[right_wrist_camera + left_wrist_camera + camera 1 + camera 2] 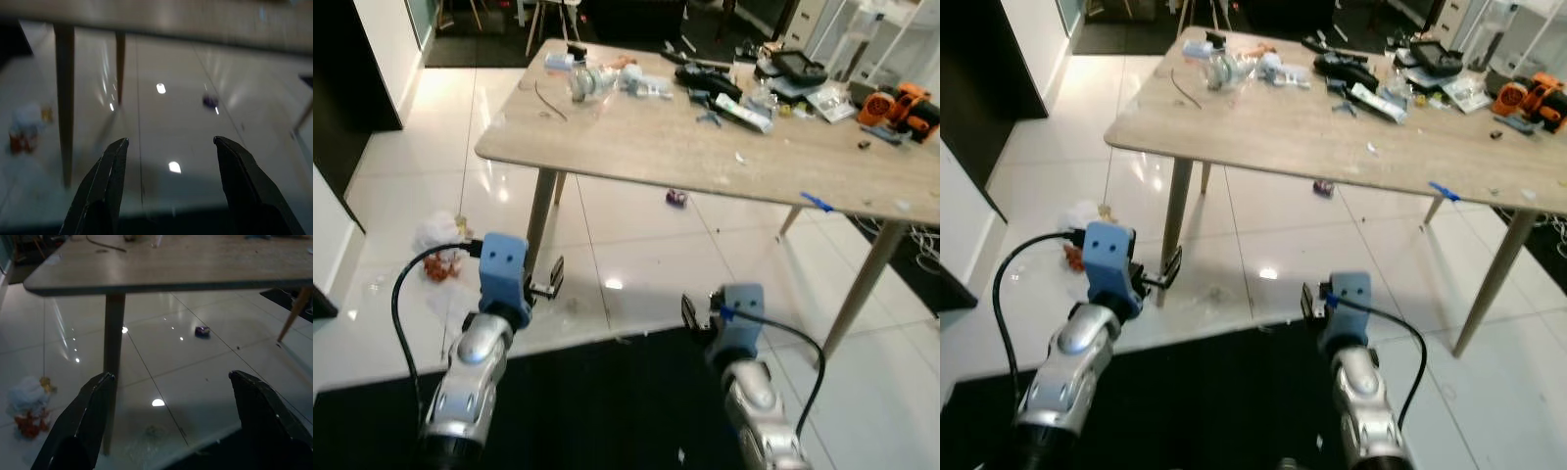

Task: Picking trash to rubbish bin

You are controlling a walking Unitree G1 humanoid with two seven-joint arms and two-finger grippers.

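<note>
A crumpled white wad of trash with orange scraps lies on the white tile floor, left of the table's near-left leg. A small purple scrap sits on the floor under the table. My left gripper is held low in front of me, open and holding nothing, facing the table leg with the white wad off to its side. My right gripper is also open and holds nothing, looking under the table toward the purple scrap.
A light wooden table stands ahead, its top cluttered with bottles, tools and packets at the far side. A black rug lies under my arms. An orange tool rests at the table's right end. A dark doorway opens at left.
</note>
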